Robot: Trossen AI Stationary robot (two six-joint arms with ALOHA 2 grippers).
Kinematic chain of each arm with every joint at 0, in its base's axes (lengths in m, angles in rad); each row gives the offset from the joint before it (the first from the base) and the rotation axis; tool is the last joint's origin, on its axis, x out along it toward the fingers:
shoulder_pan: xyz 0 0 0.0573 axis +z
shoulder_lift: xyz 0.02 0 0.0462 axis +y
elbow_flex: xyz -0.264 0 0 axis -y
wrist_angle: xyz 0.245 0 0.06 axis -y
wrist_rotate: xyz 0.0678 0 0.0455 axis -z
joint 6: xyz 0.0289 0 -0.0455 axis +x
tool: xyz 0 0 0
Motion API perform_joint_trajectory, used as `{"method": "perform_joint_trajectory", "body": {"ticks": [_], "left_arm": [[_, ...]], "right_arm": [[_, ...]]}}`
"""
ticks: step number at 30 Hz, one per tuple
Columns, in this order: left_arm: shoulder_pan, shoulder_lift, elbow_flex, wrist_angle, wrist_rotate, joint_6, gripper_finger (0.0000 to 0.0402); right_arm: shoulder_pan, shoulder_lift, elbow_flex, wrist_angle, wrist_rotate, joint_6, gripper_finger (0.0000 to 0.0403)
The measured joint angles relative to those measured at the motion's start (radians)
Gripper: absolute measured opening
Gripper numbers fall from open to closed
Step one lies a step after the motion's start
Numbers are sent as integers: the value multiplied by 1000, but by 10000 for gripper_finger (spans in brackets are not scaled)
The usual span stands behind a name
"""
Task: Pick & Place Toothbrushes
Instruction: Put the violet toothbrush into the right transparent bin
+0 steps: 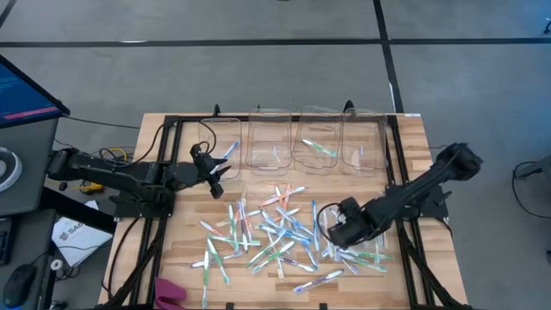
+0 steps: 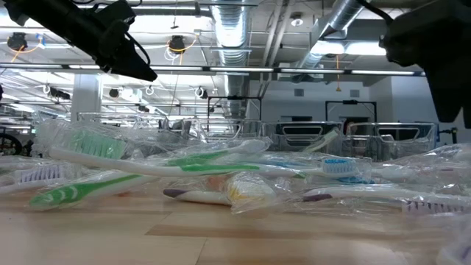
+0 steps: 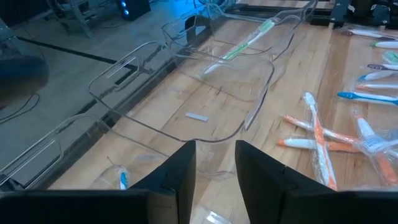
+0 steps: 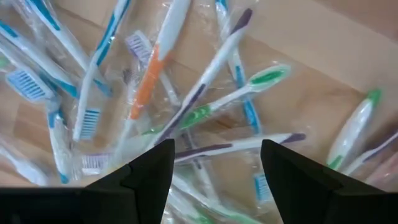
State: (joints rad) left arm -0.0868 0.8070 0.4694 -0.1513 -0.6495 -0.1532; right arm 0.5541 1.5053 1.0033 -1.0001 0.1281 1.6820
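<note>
Right wrist view shows you the right gripper [image 4: 217,171] with its jaws spread wide, empty, directly above the toothbrushes [image 4: 186,106]. Each brush is slim, with a whitish handle and blue, orange, green or purple accents, and sealed in a clear crinkled wrapper. About a dozen lie crisscrossed beneath the fingers; from the high view you can see the whole pile [image 1: 275,237] runs to dozens, too tangled to count exactly, spreading from that gripper toward the table's middle.

Your left gripper [image 1: 217,175] sits at the far-left bin [image 1: 225,142], fingers [image 3: 180,174] partly apart with nothing visible between them. A blue brush [image 1: 228,151] rests in that bin just ahead. You have four clear bins in a row; the third bin [image 1: 317,142] holds a green brush [image 1: 320,149].
</note>
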Motion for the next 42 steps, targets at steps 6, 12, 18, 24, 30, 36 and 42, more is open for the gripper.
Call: {"method": "perform_joint_trajectory", "body": {"ticks": [6,12,18,24,30,36,42], "left_arm": [[0,0,0,4,0,0,104],[0,0,0,11,0,0,104],[0,0,0,12,0,0,104],[0,0,0,13,0,0,104],[0,0,0,13,0,0,104],[0,0,0,13,0,0,104],[0,0,0,13,0,0,104]], "right_arm": [[-8,41,18,77,0,0,234],[-30,28,18,88,-13,-45,234],[-34,24,18,94,-24,-111,234],[-35,24,18,33,-25,-83,234],[-38,24,0,38,-25,-81,234],[-50,24,-26,100,-23,-76,234],[-77,48,-26,117,-23,-81,234]]}}
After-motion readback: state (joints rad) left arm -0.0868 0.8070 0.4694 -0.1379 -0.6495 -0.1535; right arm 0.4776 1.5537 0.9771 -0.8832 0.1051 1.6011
